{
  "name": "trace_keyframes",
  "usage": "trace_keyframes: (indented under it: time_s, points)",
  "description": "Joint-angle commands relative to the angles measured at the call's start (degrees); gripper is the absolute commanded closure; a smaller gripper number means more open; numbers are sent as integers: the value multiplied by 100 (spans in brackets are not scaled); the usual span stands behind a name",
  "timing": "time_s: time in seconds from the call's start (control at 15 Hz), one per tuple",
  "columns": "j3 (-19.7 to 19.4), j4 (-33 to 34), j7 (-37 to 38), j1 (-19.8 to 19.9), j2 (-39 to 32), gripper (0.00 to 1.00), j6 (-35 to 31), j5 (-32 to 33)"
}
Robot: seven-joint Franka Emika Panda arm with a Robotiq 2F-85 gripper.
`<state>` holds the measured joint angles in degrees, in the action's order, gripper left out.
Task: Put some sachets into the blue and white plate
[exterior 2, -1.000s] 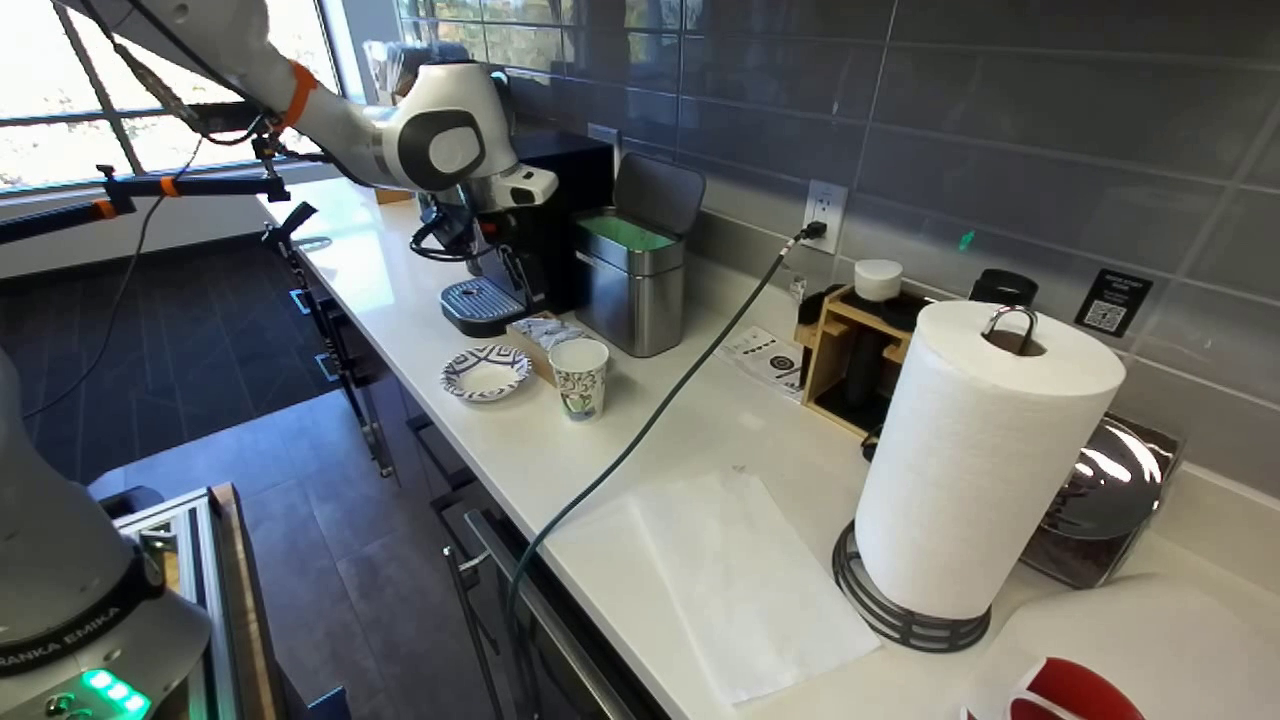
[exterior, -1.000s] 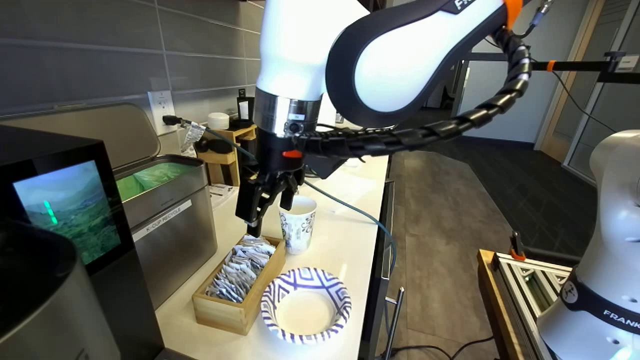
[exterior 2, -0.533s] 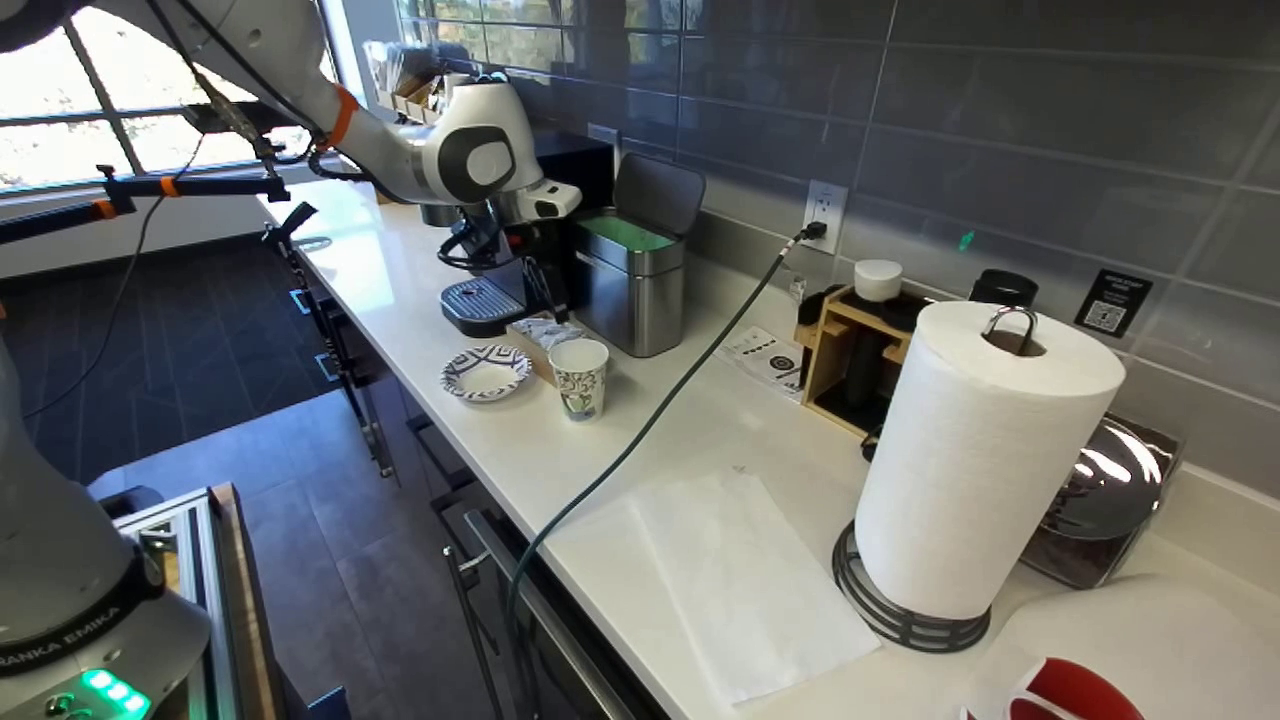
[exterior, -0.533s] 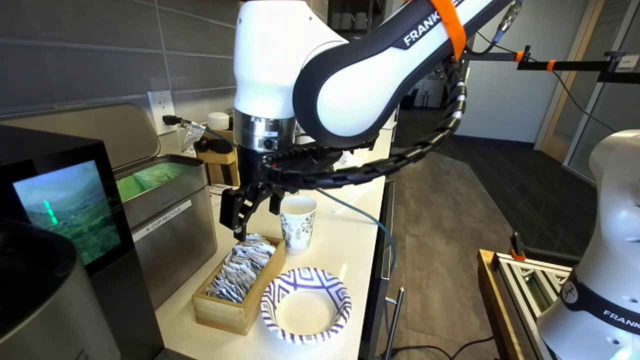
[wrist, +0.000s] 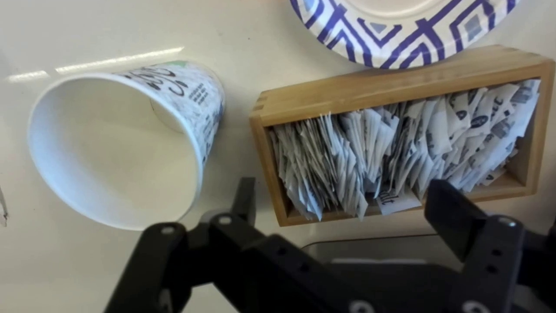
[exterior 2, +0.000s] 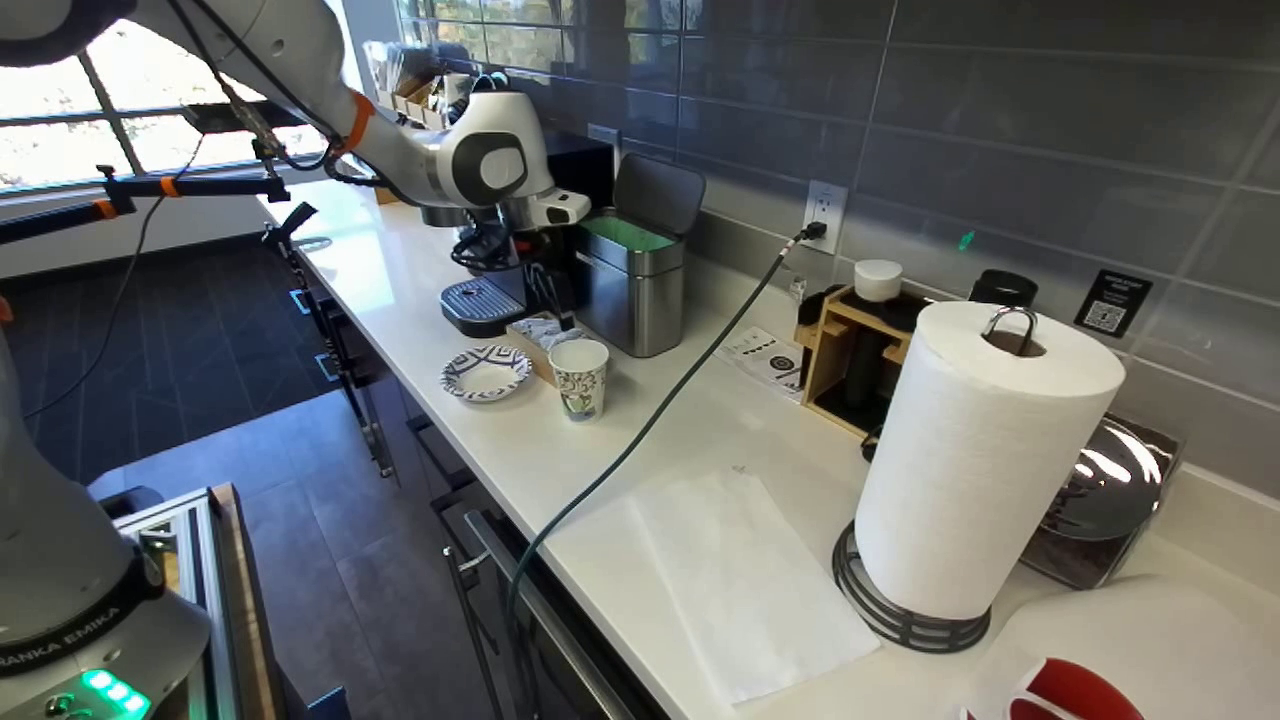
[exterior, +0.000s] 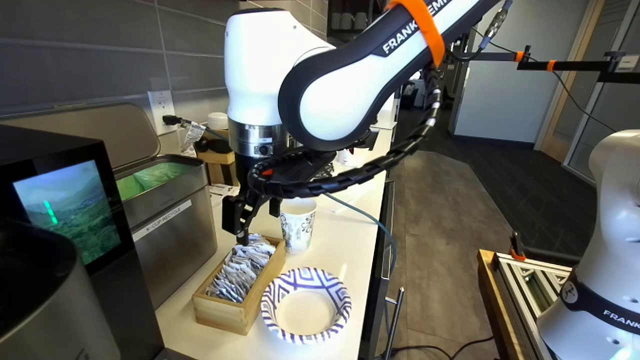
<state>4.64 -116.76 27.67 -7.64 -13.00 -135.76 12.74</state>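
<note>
My jaws stand wide; in the wrist view one of the fingertips shows between the paper cup and the wooden box, the other overlaps the box's long edge. In both exterior views I point down above the box end nearest the cup; can't tell whether a tip touches the sachets. Sachets: white and grey-blue, packed in the box, mostly on edge and leaning, dark print on some. Blue and white plate sits face up just beside the box's long side, white centre showing; can't tell if rim and box touch. Cup is upright, patterned, near the box's short end. Metal bin on the box's opposite long side, lid up, green liner, label K-CUP RECYCLE. All of it on the pale desk. Dark cable runs from the wall outlet across the desk and over its edge. In an exterior view, paper towel roll upright on a black wire stand, white sheet lying flat near it, wooden rack close to the wall. Black machine with a lit screen stands just beside the bin.
</note>
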Motion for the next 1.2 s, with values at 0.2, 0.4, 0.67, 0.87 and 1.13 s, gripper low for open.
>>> trace_keyframes:
  time_s: [0.2,0.4,0.67,0.87,1.13]
  points:
    - [-152,-5,-716,24,-280,2,-359,-185]
    - [-165,-21,-896,0,-353,27,-385,-172]
    - [-157,-93,-1068,-22,-345,59,-396,-152]
    - [-146,-87,-1140,-38,-363,82,-383,-165]
    - [-148,-63,-1092,-82,-381,100,-307,-164]
